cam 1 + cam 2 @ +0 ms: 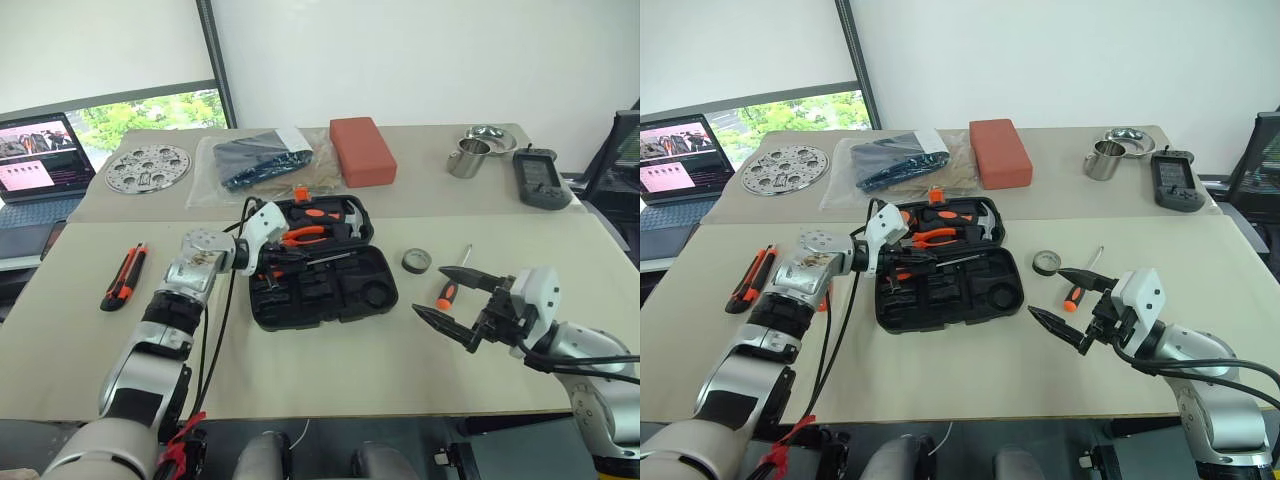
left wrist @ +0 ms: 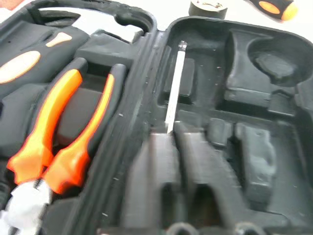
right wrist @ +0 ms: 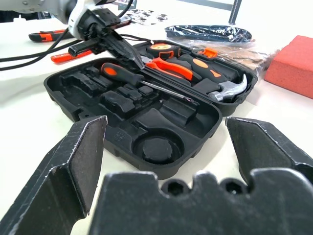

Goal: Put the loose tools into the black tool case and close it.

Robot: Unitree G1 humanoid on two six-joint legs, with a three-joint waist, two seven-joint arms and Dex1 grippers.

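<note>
The beige desk (image 1: 330, 370) carries the open black plastic clamshell tool case (image 1: 320, 295), a stiff, light shell best shut by its far lid edge. Over it, the left end effector (image 1: 902, 260) is clenched, seemingly on nothing, above a orange-and-black-handled screwdriver (image 3: 127, 74) already in its slot. The right end effector (image 1: 455, 305) hangs released. Loose lie an orange-and-black utility knife (image 1: 124, 277), an orange-handled screwdriver (image 1: 450, 287) and a small dark round roll of tape: rigid, light, gripped mid-handle.
</note>
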